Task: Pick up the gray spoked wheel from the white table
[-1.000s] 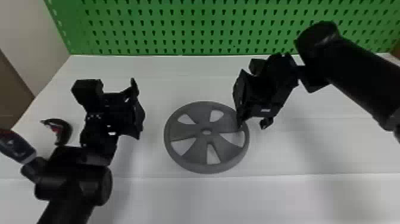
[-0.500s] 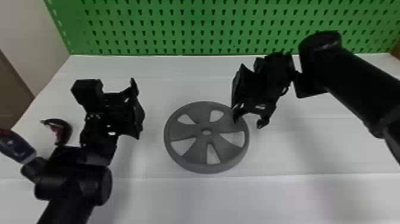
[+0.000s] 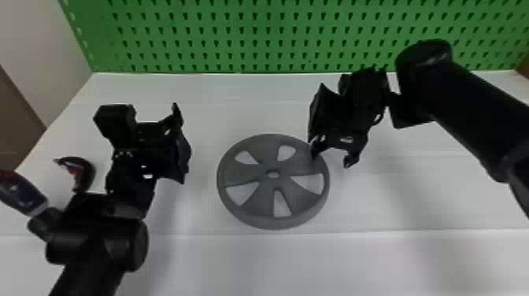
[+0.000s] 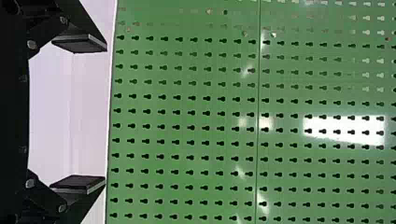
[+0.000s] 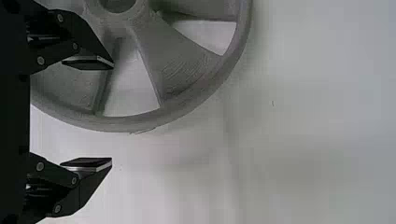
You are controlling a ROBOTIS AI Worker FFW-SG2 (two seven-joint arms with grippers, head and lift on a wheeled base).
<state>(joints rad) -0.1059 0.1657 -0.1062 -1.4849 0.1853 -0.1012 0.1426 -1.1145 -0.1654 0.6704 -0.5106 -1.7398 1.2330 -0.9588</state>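
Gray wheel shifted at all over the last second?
No. In the head view the gray wheel lies in the same spot, its far rim as far from the lower edge of the green pegboard as before, with no sideways shift either.

The wheel (image 3: 255, 172) on the table (image 3: 236, 102), the pegboard (image 3: 275, 37) behind.
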